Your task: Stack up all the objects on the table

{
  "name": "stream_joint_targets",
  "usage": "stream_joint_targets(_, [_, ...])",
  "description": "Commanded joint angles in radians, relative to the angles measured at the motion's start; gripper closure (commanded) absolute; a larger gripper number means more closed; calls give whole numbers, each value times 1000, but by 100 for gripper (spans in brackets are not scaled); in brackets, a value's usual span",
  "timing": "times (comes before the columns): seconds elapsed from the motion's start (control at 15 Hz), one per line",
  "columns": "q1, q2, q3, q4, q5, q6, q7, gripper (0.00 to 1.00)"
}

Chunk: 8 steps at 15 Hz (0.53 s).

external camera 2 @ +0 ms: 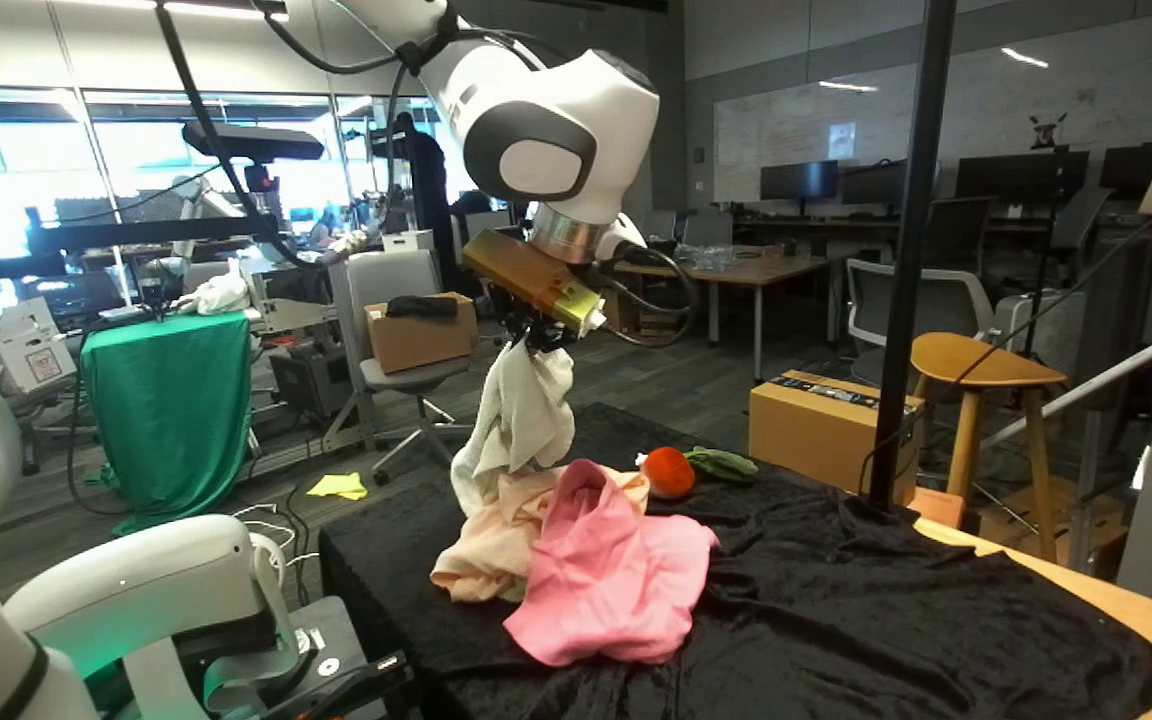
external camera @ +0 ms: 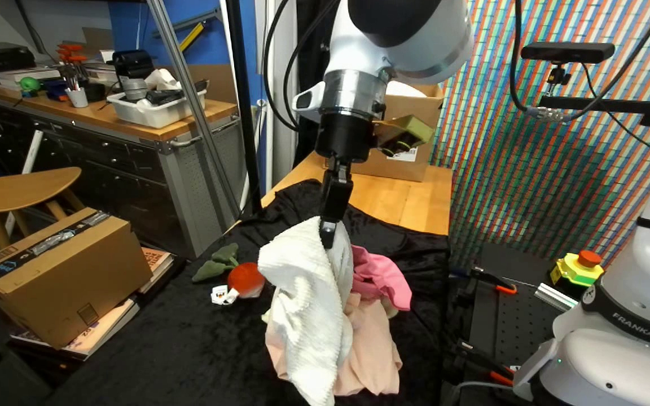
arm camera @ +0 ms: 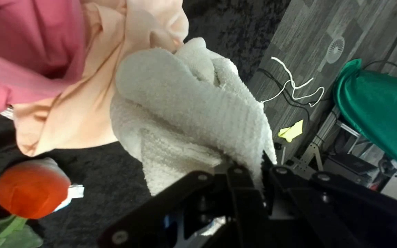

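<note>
My gripper (external camera: 329,228) is shut on a white ribbed towel (external camera: 302,293) and holds it up by its upper part. The gripper also shows in an exterior view (external camera 2: 534,335) and in the wrist view (arm camera: 245,165). The towel hangs down onto a peach cloth (external camera 2: 481,560), which lies crumpled on the table. A pink cloth (external camera 2: 616,590) lies bunched beside and partly over the peach cloth. A red round plush toy (external camera: 245,279) with green leaves (external camera: 218,265) lies near the pile, apart from it. Parts of the peach cloth are hidden under the towel and the pink cloth.
A black velvet cloth (external camera 2: 836,610) covers most of the wooden table (external camera: 415,197). A cardboard box (external camera: 398,135) stands at the table's end. A black pole (external camera 2: 904,260) rises by the table edge. Another cardboard box (external camera: 65,276) sits beside the table. A second robot arm's base (external camera: 624,338) is nearby.
</note>
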Motion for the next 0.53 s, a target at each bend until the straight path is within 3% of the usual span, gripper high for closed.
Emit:
stream_joint_targets(0.0, [29, -75, -51, -69, 13, 21, 10, 95])
stream_joint_targets(0.07, [30, -78, -59, -77, 9, 27, 20, 68])
stream_joint_targets(0.13, [31, -80, -64, -82, 2, 35, 33, 65])
stream_joint_targets(0.47, [33, -74, -68, -100, -14, 161, 124, 28])
